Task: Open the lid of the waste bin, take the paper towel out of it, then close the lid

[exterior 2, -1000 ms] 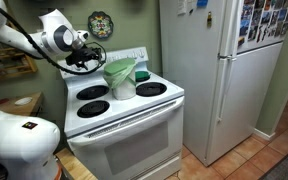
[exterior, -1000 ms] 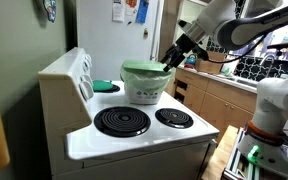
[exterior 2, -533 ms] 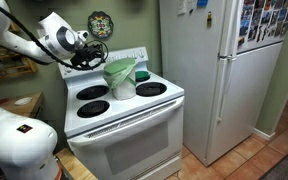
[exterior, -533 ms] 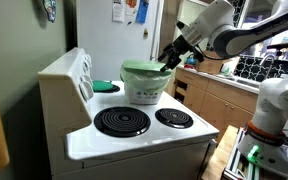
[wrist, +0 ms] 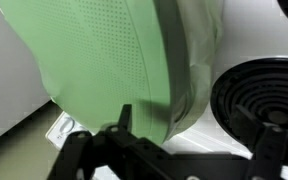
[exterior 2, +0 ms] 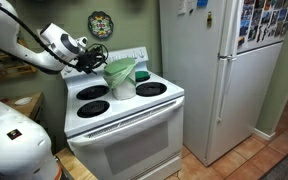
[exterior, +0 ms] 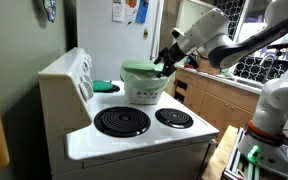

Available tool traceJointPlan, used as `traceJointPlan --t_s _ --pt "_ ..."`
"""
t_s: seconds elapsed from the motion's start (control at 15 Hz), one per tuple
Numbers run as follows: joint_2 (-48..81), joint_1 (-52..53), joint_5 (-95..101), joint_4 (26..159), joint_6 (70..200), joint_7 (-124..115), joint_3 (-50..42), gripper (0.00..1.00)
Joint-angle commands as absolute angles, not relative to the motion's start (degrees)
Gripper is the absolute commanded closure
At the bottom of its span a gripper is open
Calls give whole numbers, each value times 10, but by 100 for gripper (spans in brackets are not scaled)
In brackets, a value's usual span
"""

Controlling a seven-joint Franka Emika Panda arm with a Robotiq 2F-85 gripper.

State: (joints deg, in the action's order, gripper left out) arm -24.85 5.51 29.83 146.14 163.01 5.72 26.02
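Note:
The waste bin (exterior: 144,90) stands on the back of the white stove, whitish with a pale green liner; it shows in both exterior views (exterior 2: 123,84). The green lid (exterior: 142,68) is open, tilted up off its rim. In the wrist view the lid (wrist: 94,55) fills the upper left, with the bin's side (wrist: 196,60) to the right of it. My gripper (exterior: 164,66) is open and empty, close beside the lid's edge (exterior 2: 94,62). Its dark fingers (wrist: 194,135) spread wide at the bottom of the wrist view. The paper towel is hidden.
The stove top (exterior: 144,135) has coil burners (exterior: 121,121) in front of the bin. A flat bright-green object (exterior: 106,87) lies behind the bin by the control panel (exterior: 82,75). A fridge (exterior 2: 214,70) stands beside the stove. Wooden cabinets (exterior: 219,100) lie beyond.
My arm has swung a little and the gripper has edged closer to the lid's rim. The bin and lid have not moved.

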Motion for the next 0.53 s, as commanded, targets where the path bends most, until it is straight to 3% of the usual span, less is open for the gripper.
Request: traceJointPlan --t_s 0.0,0.47 --pt "-252 -3 359 1463 1646 7 308 0" --pt "-261 -90 426 1461 1703 -88 373 0"
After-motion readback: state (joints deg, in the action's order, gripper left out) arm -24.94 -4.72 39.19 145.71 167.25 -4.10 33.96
